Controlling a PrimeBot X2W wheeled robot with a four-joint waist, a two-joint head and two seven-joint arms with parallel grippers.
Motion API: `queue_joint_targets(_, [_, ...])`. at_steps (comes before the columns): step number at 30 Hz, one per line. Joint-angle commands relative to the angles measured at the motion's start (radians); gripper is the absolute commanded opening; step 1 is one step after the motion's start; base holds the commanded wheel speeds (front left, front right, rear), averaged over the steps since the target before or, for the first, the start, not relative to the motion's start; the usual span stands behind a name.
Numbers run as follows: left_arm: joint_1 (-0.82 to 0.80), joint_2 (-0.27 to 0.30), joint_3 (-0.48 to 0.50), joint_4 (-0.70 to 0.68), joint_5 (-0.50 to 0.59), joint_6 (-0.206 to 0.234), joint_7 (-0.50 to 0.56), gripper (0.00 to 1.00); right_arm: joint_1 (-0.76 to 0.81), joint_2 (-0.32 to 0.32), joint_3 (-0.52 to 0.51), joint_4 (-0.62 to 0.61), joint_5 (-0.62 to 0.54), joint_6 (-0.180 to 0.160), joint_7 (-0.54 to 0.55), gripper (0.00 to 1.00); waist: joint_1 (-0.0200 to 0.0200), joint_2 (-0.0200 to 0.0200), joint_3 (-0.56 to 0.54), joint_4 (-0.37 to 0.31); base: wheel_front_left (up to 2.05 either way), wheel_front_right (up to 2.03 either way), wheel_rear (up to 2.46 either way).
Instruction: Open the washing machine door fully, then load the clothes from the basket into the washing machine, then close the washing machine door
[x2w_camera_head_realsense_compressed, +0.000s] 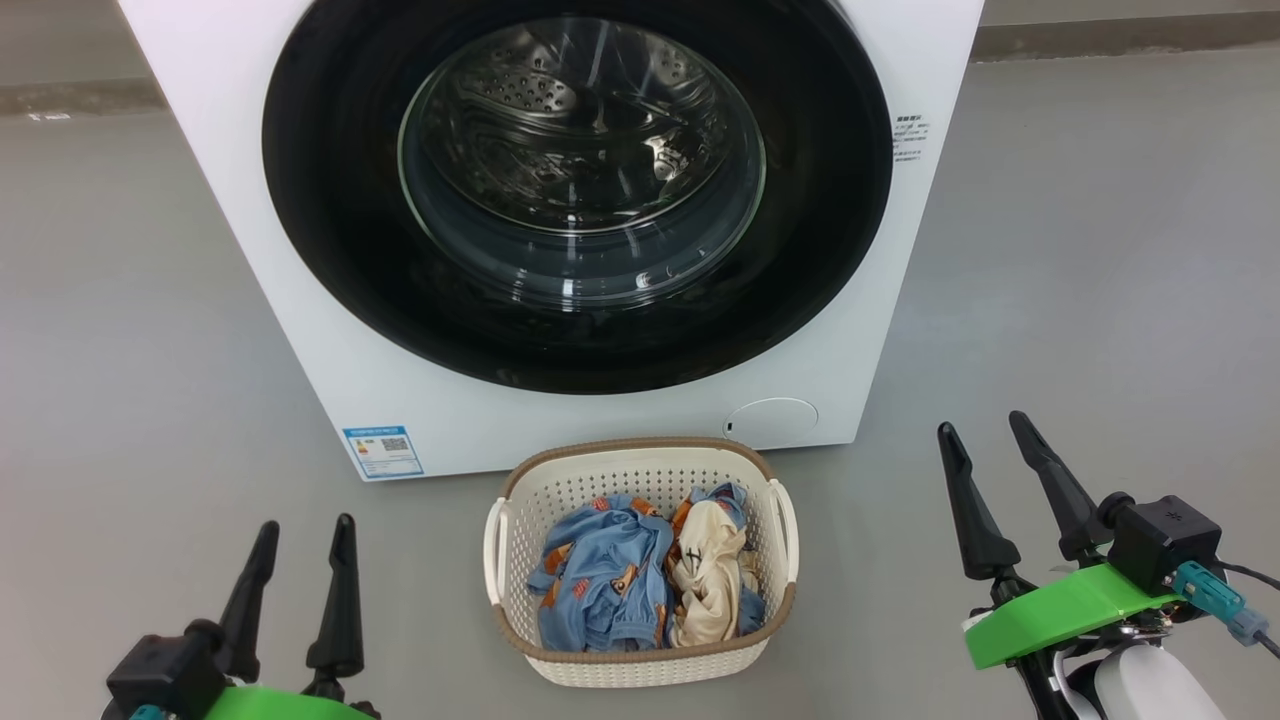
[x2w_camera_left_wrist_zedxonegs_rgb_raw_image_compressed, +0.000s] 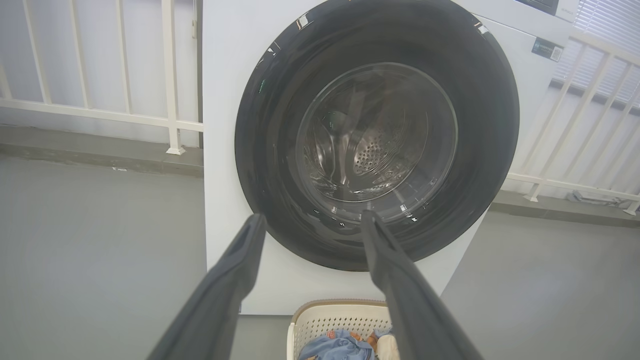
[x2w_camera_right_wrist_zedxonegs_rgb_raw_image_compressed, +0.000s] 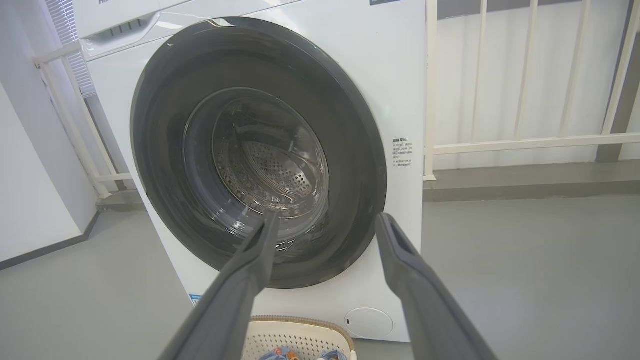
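Left gripper (x2w_camera_head_realsense_compressed: 306, 526), right gripper (x2w_camera_head_realsense_compressed: 982, 424) low, spread.

Washing machine (x2w_camera_head_realsense_compressed: 600, 420) labels (x2w_camera_head_realsense_compressed: 383, 452) — print illegible

A laundry balcony: washing machine (x2w_camera_head_realsense_compressed: 600, 420) on grey floor (x2w_camera_head_realsense_compressed: 1100, 300), white railing (x2w_camera_left_wrist_zedxonegs_rgb_raw_image_compressed: 170, 75) behind it.

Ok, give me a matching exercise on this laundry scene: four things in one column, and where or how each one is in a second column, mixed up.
Column one:
1. door
2. clothes
3. basket
4. left gripper

Column two:
A. open, holding nothing
B. on the floor, in front of the machine
C. shut
D. heaped in the basket

Pairs: 1-C, 2-D, 3-B, 4-A
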Motion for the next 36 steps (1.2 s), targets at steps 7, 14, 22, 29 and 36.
queue_joint_targets(7, [-0.05, 0.02, 0.027, -0.024, 0.001, -0.003, -0.009, 1.0, -0.041, -0.001, 0.011, -0.021, -0.009, 0.006, -0.012, 1.0, 0.0, -0.0001, -0.001, 0.003, 0.0, 0.0, 0.0])
queue_joint_targets(14, [-0.048, 0.02, 0.031, -0.026, -0.001, -0.003, -0.009, 1.0, -0.038, 0.002, 0.008, -0.02, -0.008, 0.006, -0.012, 1.0, 0.0, -0.0001, -0.002, 0.004, 0.0, 0.0, 0.0])
queue_joint_targets(22, [-0.049, 0.025, 0.024, -0.023, -0.006, -0.003, -0.009, 1.0, -0.04, 0.002, 0.008, -0.018, -0.004, 0.006, -0.012, 1.0, 0.0, -0.0001, 0.002, 0.003, 0.0, 0.0, 0.0])
queue_joint_targets(29, [-0.05, 0.027, 0.022, -0.021, -0.006, -0.003, -0.009, 1.0, -0.039, 0.003, 0.007, -0.017, -0.003, 0.006, -0.012, 1.0, 0.0, -0.0001, 0.003, 0.004, 0.0, 0.0, 0.0])
queue_joint_targets(36, [-0.053, 0.028, 0.025, -0.016, -0.002, -0.003, -0.009, 1.0, -0.039, 0.001, 0.01, -0.017, -0.003, 0.006, -0.012, 1.0, 0.0, -0.0001, 0.005, 0.005, 0.0, 0.0, 0.0])
